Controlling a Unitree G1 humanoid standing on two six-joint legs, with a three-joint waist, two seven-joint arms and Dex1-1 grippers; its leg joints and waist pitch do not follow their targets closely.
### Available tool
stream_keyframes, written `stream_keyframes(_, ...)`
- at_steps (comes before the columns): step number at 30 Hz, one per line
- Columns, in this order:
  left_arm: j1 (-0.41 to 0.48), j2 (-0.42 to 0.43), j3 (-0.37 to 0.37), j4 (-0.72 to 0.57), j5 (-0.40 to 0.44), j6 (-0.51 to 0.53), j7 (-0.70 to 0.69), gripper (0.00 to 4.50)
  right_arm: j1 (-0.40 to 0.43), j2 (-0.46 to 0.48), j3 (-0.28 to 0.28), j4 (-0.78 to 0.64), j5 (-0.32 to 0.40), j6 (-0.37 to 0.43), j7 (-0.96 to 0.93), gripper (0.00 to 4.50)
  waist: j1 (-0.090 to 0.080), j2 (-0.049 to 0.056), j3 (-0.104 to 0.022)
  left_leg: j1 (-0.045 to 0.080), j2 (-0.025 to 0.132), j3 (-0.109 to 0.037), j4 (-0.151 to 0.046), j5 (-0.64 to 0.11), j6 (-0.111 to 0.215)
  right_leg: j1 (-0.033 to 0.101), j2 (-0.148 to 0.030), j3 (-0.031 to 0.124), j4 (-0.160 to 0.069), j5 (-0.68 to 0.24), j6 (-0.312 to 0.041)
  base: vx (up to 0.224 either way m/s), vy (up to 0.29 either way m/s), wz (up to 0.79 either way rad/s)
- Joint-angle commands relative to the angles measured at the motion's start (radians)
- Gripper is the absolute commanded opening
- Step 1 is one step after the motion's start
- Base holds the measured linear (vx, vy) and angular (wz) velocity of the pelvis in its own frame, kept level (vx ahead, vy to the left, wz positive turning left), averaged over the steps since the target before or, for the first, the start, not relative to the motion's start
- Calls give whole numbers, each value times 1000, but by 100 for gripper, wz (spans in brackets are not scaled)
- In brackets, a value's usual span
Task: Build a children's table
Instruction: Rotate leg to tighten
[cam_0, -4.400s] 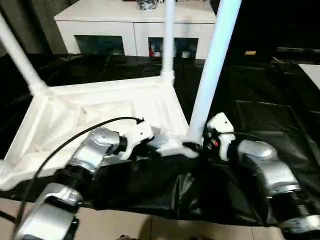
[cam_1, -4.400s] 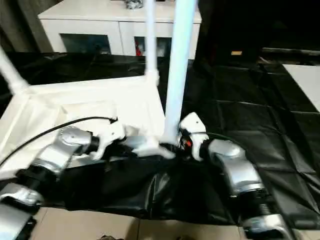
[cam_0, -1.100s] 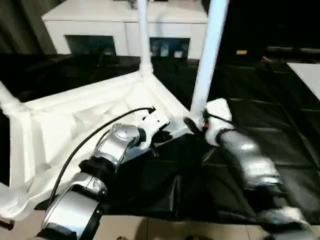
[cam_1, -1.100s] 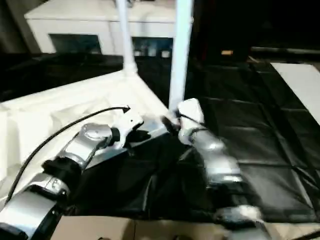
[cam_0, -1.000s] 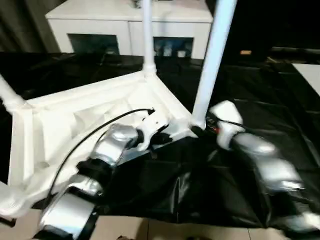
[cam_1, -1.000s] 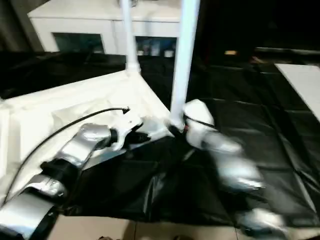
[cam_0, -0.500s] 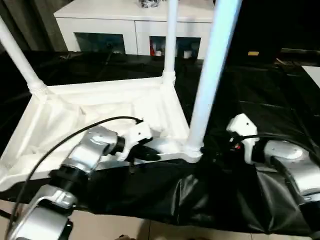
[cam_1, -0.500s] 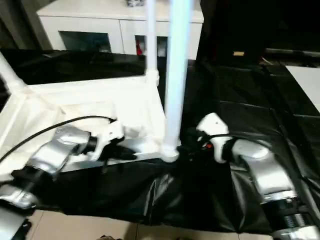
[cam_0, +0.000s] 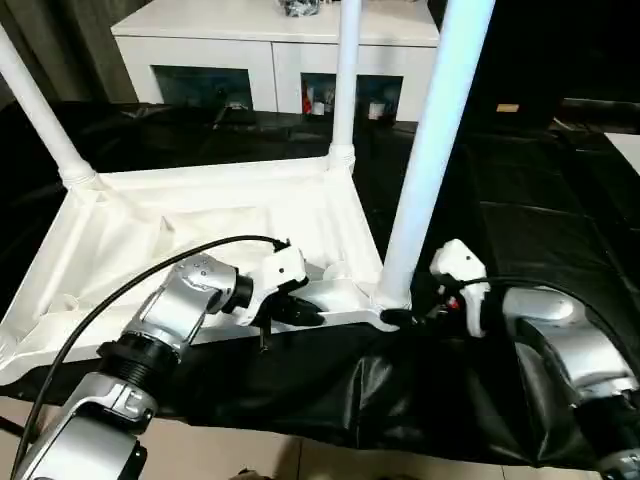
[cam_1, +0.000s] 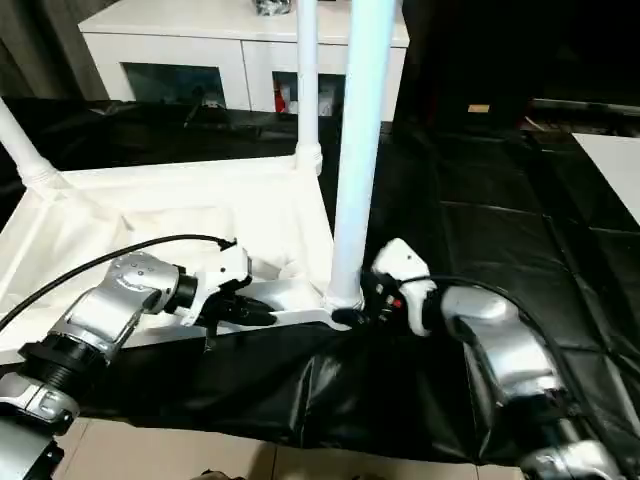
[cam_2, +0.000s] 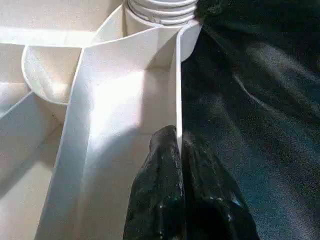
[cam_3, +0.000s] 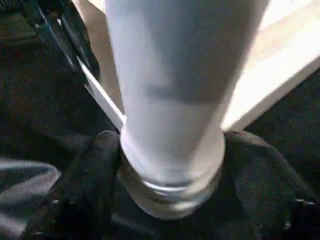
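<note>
**Inspector A:** Tabletop (cam_0: 200, 230), head views first: we find it lying underside up on the black sheet (cam_0: 540, 230), ribs showing, three legs standing in its corner sockets. We note the near leg (cam_0: 425, 150) at the corner nearest the robot, the far leg (cam_0: 345, 80) at the corner behind it, and the left leg (cam_0: 40, 110) leaning off the picture's edge. A white cabinet (cam_0: 270, 50) stands beyond the sheet.

**Inspector B:** And the grippers in those views?

**Inspector A:** The left gripper (cam_0: 305, 312) sits on the tabletop's near rim, a black cable (cam_0: 150, 280) arching over its forearm. The right gripper (cam_1: 352, 315) is at the base of the near leg — its fingers reach to either side of the socket.

**Inspector B:** Left wrist view?

**Inspector A:** We see the left gripper's two black fingers (cam_2: 162, 170) pressed together over the thin upright edge of the rim, one on each face, pinching it. The ringed base of the near leg shows just past them at the corner.

**Inspector B:** Right wrist view?

**Inspector A:** The near leg fills it. The right gripper's fingers (cam_3: 95, 165) lie spread to either side of the leg's foot, right against the collar — whether they press it or merely flank it, we cannot tell.
</note>
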Motion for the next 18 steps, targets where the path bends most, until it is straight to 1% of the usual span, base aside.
stream_keyframes(1,-7,3,-7,-22,-8,7,-6,0,-19,-2,-8,7,9,-14,-6,297,-1,-9,-62,23,55,-27,-80,-356,24,37,-45,37,-69,-345,-217,0,0,0)
stream_keyframes(4,-6,4,-7,-24,-9,9,-5,0,-23,7,-14,19,13,-15,-2,280,-3,-9,-61,24,55,-28,-81,-368,19,36,-44,36,-70,-360,-211,0,0,0)
stream_keyframes(7,-7,4,-7,-22,-7,9,-5,0,-27,11,-14,30,15,-20,5,272,-3,-9,-60,25,55,-29,-81,-377,17,35,-44,36,-72,-375,-208,0,0,0)
stream_keyframes(9,-7,5,-8,-22,-8,10,-5,0,-27,15,-15,34,15,-22,9,272,-3,-9,-61,25,55,-29,-81,-375,16,35,-44,36,-71,-371,-208,0,0,0)
stream_keyframes(10,-6,5,-8,-22,-8,11,-7,0,-25,17,-16,35,16,-23,11,270,-3,-11,-60,24,55,-28,-81,-376,17,35,-44,36,-71,-372,-207,0,0,0)
stream_keyframes(13,-2,5,-10,-24,-9,11,-8,0,-23,24,-23,40,23,-24,7,269,-3,-10,-62,24,55,-28,-81,-364,20,36,-44,37,-69,-354,-213,0,0,0)
stream_keyframes(15,-1,-3,-5,-20,-9,15,9,0,-22,47,-39,54,30,-27,-23,269,-4,-11,-61,23,54,-27,-80,-364,21,35,-44,37,-70,-357,-214,0,0,0)
stream_keyframes(16,-7,-28,4,0,-2,18,59,0,-37,98,-63,104,8,-27,-144,269,-4,-10,-60,23,54,-28,-81,-368,20,35,-45,36,-71,-369,-213,0,0,0)
stream_keyframes(17,-9,-36,6,6,0,19,73,0,-41,113,-70,118,2,-27,-178,269,-8,-10,-59,23,54,-28,-81,-371,11,31,-45,37,-71,-382,-209,0,0,0)
stream_keyframes(18,-14,-52,10,20,3,20,101,0,-50,146,-85,148,-13,-27,-259,269,-11,-11,-58,23,52,-29,-81,-380,3,31,-44,35,-73,-398,-207,0,0,0)
